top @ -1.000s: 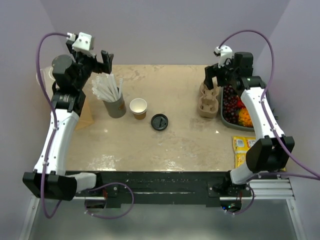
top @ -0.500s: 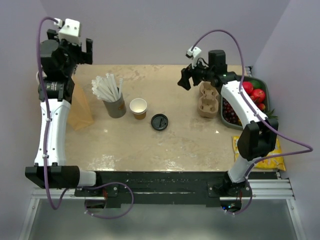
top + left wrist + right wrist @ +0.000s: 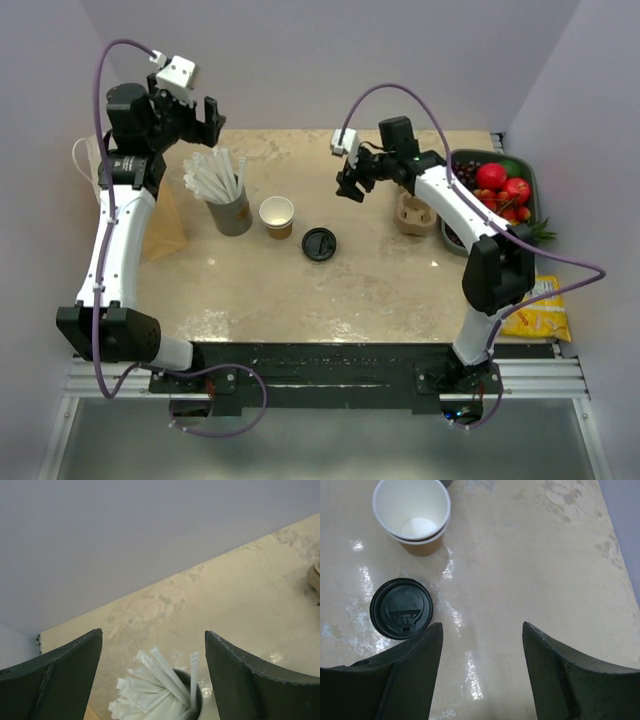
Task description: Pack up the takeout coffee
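Note:
No lidded kraft cup shows in any view; the takeout coffee's cup and lid are in view, not yet put together. A lidless brown cup [image 3: 277,215] with a white inside stands mid-table, and a loose black lid [image 3: 319,244] lies flat to its right. Both show in the right wrist view, the cup [image 3: 412,515] and the lid [image 3: 401,608]. The brown paper bag [image 3: 160,228] stands at the left edge, partly behind my left arm. My left gripper [image 3: 196,112] is open and empty, raised above the grey cup of white straws [image 3: 165,695]. My right gripper [image 3: 350,184] is open and empty, above bare table right of the lid.
The straw cup [image 3: 230,205] stands left of the lidless cup. A cardboard cup carrier [image 3: 415,212] sits under my right forearm. A dark tray of fruit [image 3: 500,185] is at the right edge, with a yellow snack packet [image 3: 535,305] nearer the front.
My right gripper has swung left from the cup carrier toward the table's middle. My left gripper went left over the bag, then back right over the straws.

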Robot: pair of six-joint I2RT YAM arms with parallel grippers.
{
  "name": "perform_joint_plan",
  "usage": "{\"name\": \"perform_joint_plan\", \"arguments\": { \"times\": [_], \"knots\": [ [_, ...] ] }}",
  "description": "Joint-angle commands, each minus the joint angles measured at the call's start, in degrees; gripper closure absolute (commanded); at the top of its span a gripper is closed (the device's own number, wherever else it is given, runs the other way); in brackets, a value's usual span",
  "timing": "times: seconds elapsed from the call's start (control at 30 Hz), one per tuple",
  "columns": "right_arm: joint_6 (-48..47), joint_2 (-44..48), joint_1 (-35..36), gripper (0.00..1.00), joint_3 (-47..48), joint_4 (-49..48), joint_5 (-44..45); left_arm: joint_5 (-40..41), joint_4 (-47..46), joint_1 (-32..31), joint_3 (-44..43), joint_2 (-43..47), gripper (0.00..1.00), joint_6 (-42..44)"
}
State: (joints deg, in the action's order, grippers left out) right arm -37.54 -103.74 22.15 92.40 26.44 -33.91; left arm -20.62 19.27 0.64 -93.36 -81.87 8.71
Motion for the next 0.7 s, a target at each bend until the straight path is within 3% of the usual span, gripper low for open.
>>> {"name": "perform_joint_plan", "arguments": {
  "times": [0.0,0.07,0.1,0.17,0.3,0.5,0.67],
  "knots": [
    [-20.9,-2.5,3.8,0.35,2.9,6.0,-6.5,-4.6,-0.7,-0.1,1.5,0.5,0.12,-4.6],
    [-29.7,-5.2,5.4,0.49,8.6,16.6,-11.9,-4.4,-1.0,-0.2,1.5,0.6,0.11,-5.9],
    [-37.9,-8.4,6.7,0.53,12.7,20.3,-13.3,-4.1,-1.2,-0.2,1.5,0.7,0.10,-7.3],
    [-43.3,-11.4,8.2,0.56,16.7,28.4,-14.7,-3.3,-2.8,-0.1,2.6,1.4,0.10,-8.3],
    [-44.6,-17.9,12.1,0.50,24.9,32.1,-14.0,-2.9,-6.3,-0.1,5.2,4.6,0.09,-11.3],
    [-50.0,-22.5,17.0,0.51,30.7,36.8,-9.4,-1.1,-7.8,0.0,7.6,9.3,0.08,-12.3],
    [-46.7,-23.4,18.1,0.55,31.9,34.6,-8.8,-0.9,-9.2,-0.1,10.2,12.4,0.08,-12.8]
  ]
}}
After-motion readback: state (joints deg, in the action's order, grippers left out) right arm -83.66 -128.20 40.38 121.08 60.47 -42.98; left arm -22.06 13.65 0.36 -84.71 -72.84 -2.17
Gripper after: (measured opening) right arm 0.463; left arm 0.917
